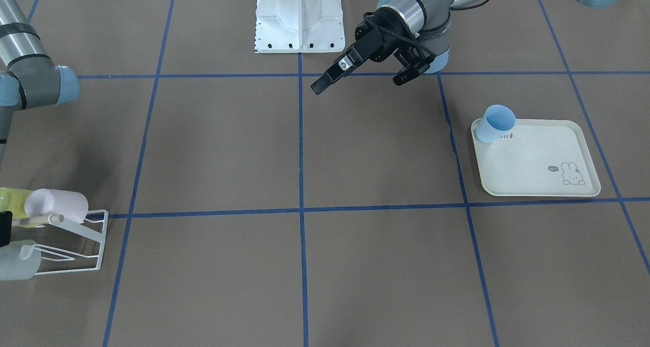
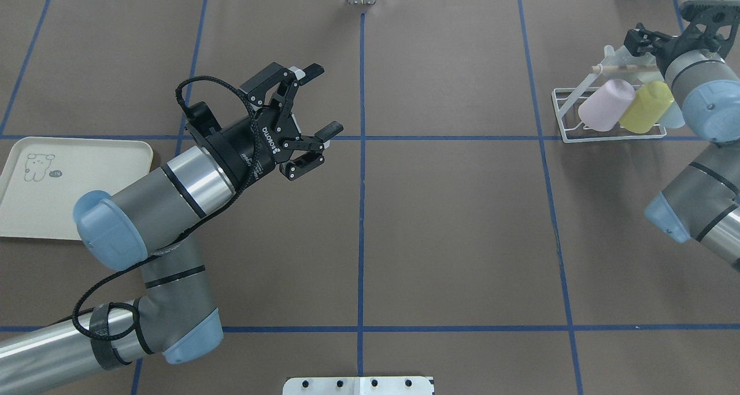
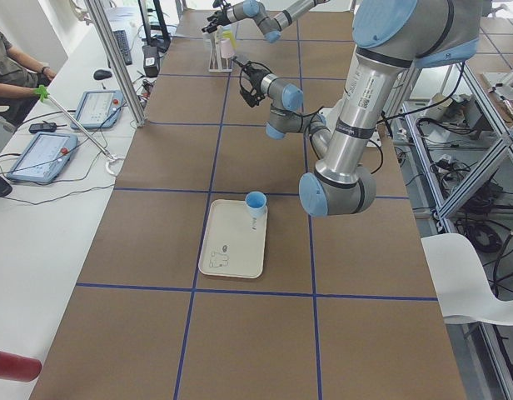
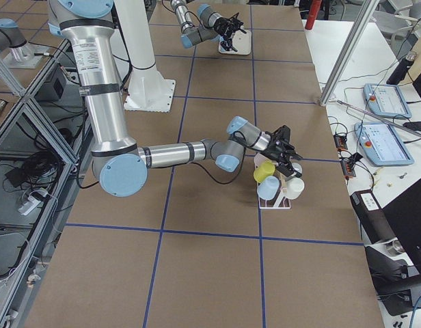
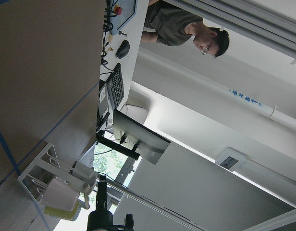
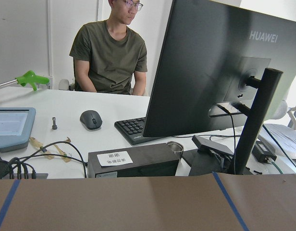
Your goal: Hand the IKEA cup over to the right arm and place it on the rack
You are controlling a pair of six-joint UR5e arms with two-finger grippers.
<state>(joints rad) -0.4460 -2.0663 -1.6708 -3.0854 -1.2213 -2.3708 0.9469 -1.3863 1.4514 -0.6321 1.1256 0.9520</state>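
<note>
The IKEA cup (image 1: 495, 123) is pale blue and stands upright on the near corner of the cream rabbit-print tray (image 1: 538, 159); the exterior left view shows the cup (image 3: 256, 201) too. My left gripper (image 1: 359, 84) hangs open and empty above the table's middle, well away from the cup. In the overhead view the left gripper (image 2: 322, 100) points forward, and the left arm hides the cup. The right arm holds its gripper (image 2: 659, 28) just above the white wire rack (image 2: 563, 114), with the jaws spread and nothing between them.
On the rack sit a pink cup (image 2: 604, 106), a yellow cup (image 2: 644, 109) and a pale cup (image 1: 18, 260). The white robot base (image 1: 298, 17) stands at the table's edge. A person sits at a desk with a monitor (image 6: 210, 72) beyond the table.
</note>
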